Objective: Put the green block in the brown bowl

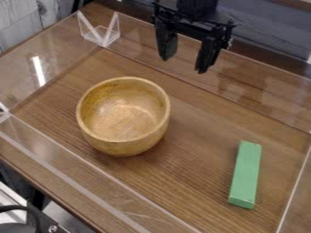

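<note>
Gripper: black two-fingered gripper (191,55), at the top of the view, above the far part of the table; its fingers (166,43) stand wide apart, with nothing held between them.
Green block: flat, elongated bright green bar (245,175), lying on the tabletop in the lower right of the view, its long side running roughly from top to bottom; apart from both bowl and gripper.
Brown bowl: round, thick-walled bowl of light golden-brown wood (123,116), upright on the table, left of the block in the view; its interior is visible and holds nothing.
Wire-like object: small whitish angular frame (100,30), near the upper left, left of the gripper in the view; its exact kind cannot be told.
Tabletop: brown wooden surface (195,155) with visible plank lines, bearing bowl and block.
Cable: dark, curved (25,209), at the lower left corner.
</note>
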Available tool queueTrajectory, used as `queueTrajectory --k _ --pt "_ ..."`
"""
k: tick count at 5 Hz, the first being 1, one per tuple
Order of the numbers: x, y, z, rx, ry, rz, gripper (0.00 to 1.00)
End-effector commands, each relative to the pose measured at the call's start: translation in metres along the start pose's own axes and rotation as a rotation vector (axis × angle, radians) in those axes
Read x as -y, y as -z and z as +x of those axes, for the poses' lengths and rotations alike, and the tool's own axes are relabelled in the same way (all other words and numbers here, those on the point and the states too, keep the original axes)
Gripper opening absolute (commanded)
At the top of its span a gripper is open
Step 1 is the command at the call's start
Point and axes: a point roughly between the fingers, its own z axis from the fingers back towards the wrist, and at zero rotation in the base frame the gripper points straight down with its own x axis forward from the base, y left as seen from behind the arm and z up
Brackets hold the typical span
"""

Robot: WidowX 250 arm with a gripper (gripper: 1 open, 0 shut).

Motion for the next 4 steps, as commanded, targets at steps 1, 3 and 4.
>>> queueTrajectory --k 1,3,4 --pt "0.021 0.008 -0.007 -0.006 0.02 -0.013 1.0" --pt "0.088 0.035 -0.031 0.004 0.071 -0.04 1.0" --pt "0.115 0.047 -0.038 0.031 0.099 -0.045 1.0"
